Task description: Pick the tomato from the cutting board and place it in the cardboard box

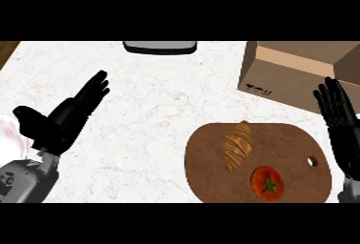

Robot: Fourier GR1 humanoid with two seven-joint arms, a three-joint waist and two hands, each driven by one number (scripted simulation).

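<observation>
Tomato [268, 184] sits at the board's [211, 147] near edge beside bread [237, 145]; both hands, right [339, 119] and left [67, 116], open and empty, so a reach could nudge the bread

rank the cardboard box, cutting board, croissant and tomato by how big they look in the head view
1. Round brown wooden cutting board
2. Brown cardboard box, partly cut off, so unsure against the board
3. Golden croissant
4. Red tomato

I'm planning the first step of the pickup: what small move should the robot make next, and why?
Probably bring the right hand down and left over the tomato. That hand is open, holds nothing and is nearest; the tomato still lies on the cutting board beside the croissant, not in the cardboard box.
</observation>
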